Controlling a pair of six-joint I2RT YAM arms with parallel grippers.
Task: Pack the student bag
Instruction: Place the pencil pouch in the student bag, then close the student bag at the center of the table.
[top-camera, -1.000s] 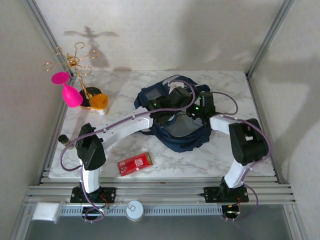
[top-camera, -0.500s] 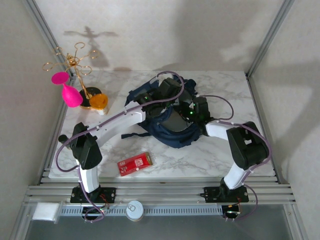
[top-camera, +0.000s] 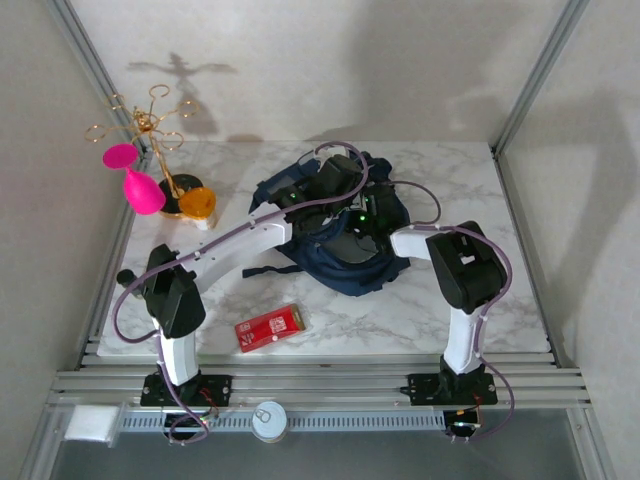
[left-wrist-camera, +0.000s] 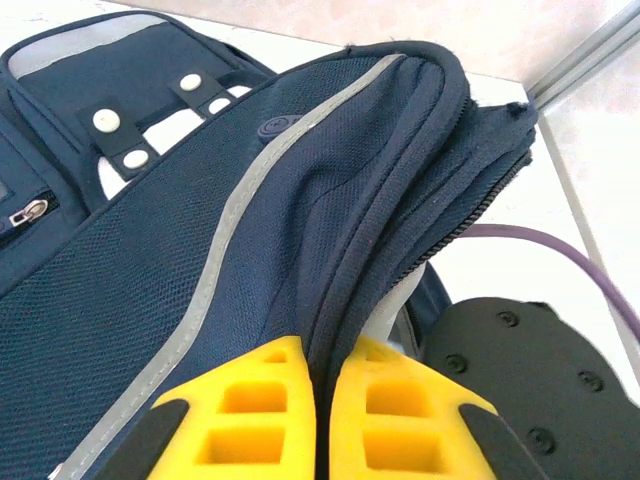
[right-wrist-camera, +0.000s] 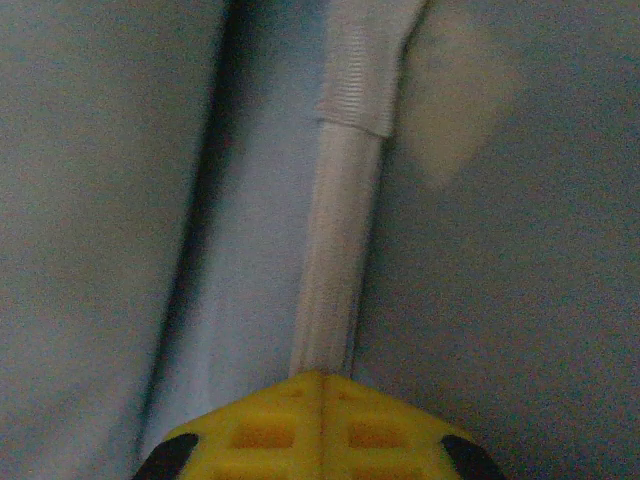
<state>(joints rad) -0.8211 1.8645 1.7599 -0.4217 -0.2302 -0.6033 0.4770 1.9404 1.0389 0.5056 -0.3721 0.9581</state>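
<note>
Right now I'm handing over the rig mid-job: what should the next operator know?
Left claw: shut on the opening rim of the student bag.
Right claw: shut inside the bag, at a pale strip of lining; whether it pinches it is unclear.
Bag: centre of the table. Red box: near edge, outside the bag.
Done: rim gripped. Left: pack the box; nothing visibly packed yet.

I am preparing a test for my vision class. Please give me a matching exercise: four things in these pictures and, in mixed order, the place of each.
Things:
1. student bag
2. red box
3. gold stand
4. white disc

Places:
a. far-left corner of the table
b. on the metal rail in front of the table
c. middle of the table
d. near edge of the table, left side

Pairs: 1-c; 2-d; 3-a; 4-b
</note>
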